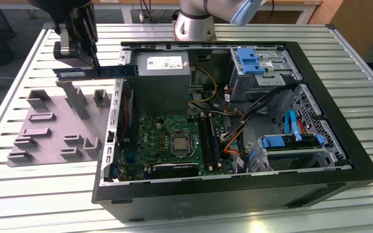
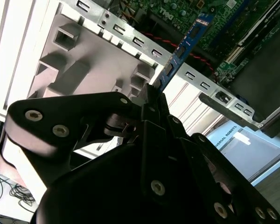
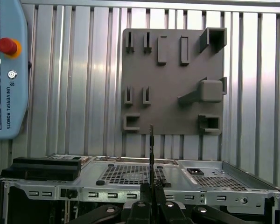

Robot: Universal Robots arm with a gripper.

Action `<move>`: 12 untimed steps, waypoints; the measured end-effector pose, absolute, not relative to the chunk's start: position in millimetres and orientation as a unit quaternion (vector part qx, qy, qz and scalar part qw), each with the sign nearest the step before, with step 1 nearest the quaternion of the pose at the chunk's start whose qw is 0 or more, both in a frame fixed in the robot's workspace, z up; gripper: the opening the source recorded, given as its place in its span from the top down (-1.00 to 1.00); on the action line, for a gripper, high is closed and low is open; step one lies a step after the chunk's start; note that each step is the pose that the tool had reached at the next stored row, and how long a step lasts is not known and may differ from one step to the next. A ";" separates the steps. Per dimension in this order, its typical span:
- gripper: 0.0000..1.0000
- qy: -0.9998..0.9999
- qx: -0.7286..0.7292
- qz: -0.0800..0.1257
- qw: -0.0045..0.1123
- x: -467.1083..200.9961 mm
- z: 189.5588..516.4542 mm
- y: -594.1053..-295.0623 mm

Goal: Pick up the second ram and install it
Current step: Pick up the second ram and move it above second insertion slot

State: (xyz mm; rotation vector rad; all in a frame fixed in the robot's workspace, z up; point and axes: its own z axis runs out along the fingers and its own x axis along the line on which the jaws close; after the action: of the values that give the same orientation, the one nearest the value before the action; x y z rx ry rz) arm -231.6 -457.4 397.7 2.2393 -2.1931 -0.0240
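Now pinches the second ram (image 1: 118, 71) mid-length across its flat faces with the gripper (image 1: 95, 67); likely light, stiff, thin, fragile at chips.

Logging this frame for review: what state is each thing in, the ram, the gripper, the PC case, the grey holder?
second ram: gripped, in the air, not installed.
gripper: shut on the second ram.
computer case: lying on its side, open.
grey holder: lying flat beside the case.
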 end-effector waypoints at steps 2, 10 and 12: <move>0.72 -0.700 0.714 -0.008 0.004 -229.9 397.7 -457.4; 0.72 -0.700 0.714 -0.008 0.004 -223.0 397.7 -457.4; 0.72 -0.700 0.714 -0.008 0.004 -221.4 397.7 -457.4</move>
State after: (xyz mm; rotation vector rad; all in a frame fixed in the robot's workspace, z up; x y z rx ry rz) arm -221.4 -457.4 397.7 2.2393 -2.1930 -0.0240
